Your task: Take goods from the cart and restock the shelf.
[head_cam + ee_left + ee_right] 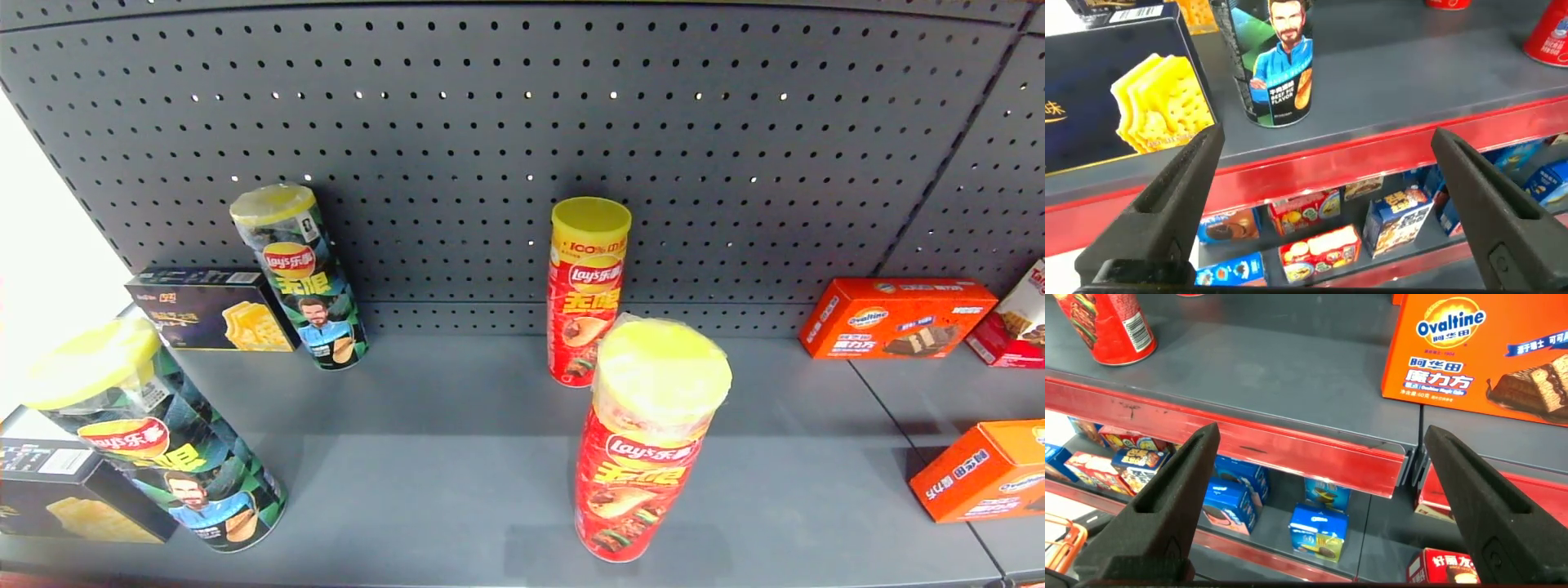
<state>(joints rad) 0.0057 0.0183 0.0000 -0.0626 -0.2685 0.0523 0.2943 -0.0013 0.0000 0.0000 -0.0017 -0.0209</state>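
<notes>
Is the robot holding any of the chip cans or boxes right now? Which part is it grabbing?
Nothing. The left gripper and the right gripper are both open and empty, in front of the shelf.

Bare lane on shelf board, mid-left of frame. Left bound: rear green can and front green can. Right bound: rear red can and front red can. Second gap lies right of centre, ending at orange boxes.
</notes>
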